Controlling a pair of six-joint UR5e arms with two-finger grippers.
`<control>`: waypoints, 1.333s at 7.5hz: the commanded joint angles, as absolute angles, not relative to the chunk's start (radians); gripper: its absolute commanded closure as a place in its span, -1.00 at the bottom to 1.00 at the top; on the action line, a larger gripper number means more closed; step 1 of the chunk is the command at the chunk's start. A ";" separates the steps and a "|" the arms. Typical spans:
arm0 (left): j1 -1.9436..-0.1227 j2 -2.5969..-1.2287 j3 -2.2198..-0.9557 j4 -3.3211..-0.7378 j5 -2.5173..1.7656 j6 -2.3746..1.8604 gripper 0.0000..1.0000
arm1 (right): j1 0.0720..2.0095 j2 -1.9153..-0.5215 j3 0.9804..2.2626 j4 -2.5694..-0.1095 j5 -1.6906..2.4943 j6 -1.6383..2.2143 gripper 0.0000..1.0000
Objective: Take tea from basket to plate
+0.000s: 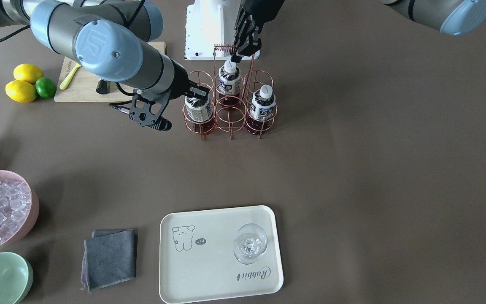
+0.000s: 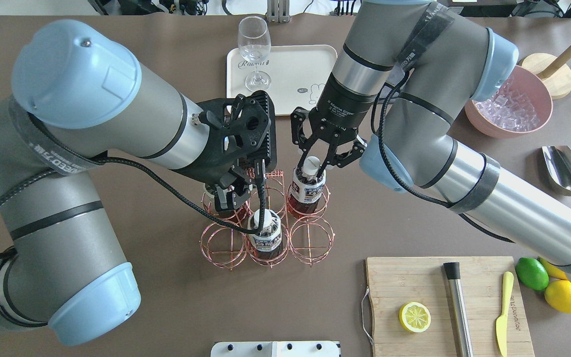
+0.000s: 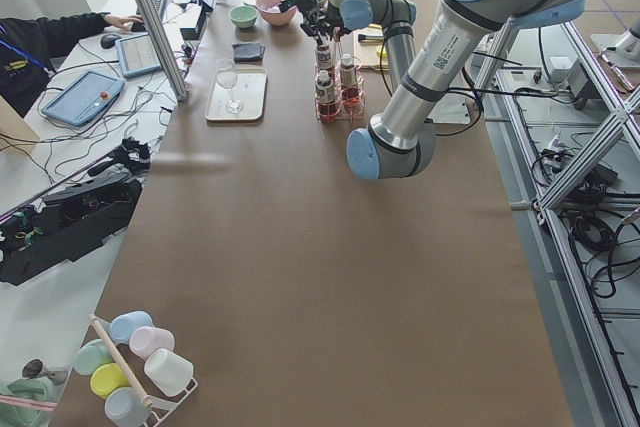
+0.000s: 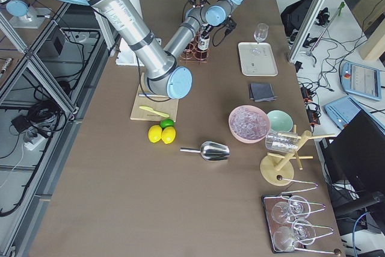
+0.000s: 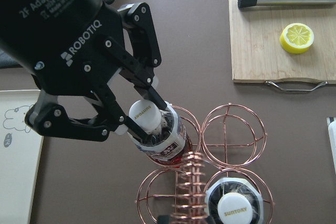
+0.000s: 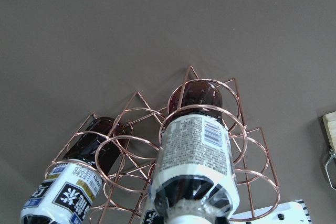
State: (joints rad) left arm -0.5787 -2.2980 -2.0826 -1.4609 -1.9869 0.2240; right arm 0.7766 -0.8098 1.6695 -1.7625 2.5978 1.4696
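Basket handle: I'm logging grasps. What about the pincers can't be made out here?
Left pincer closure on the basket handle: overhead view, its own wrist covers it; front view, too small.
Right pincer on the tea: right wrist view, cut off below.
Side views: both too small.

Two fixed cameras look steeply down on the table (image 1: 373,169) from opposite long sides, both taking in the basket (image 1: 231,109) and plate (image 1: 217,270). Two more look along it from either end, far off. Both wrist cameras sit close to the basket
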 commanded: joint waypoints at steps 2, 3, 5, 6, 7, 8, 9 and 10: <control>-0.581 -2.272 -2.092 -1.493 -1.991 0.224 1.00 | 0.929 -0.813 1.690 -1.770 2.771 1.471 1.00; -0.581 -2.261 -2.108 -1.491 -1.990 0.224 1.00 | 0.961 -0.810 1.698 -1.770 2.799 1.471 1.00; -0.577 -2.243 -2.134 -1.491 -1.987 0.222 1.00 | 0.985 -0.799 1.691 -1.767 2.798 1.456 1.00; -0.577 -2.241 -2.144 -1.491 -1.987 0.222 1.00 | 0.995 -0.793 1.687 -1.767 2.793 1.439 1.00; -0.577 -2.229 -2.155 -1.491 -1.987 0.222 1.00 | 1.014 -0.792 1.674 -1.767 2.792 1.437 1.00; -0.577 -2.227 -2.166 -1.490 -1.985 0.222 1.00 | 1.026 -0.781 1.651 -1.767 2.792 1.402 1.00; -0.580 -2.227 -2.175 -1.488 -1.985 0.222 1.00 | 1.037 -0.776 1.605 -1.767 2.787 1.340 1.00; -0.589 -2.223 -2.195 -1.482 -1.985 0.221 1.00 | 1.063 -0.761 1.521 -1.767 2.783 1.237 1.00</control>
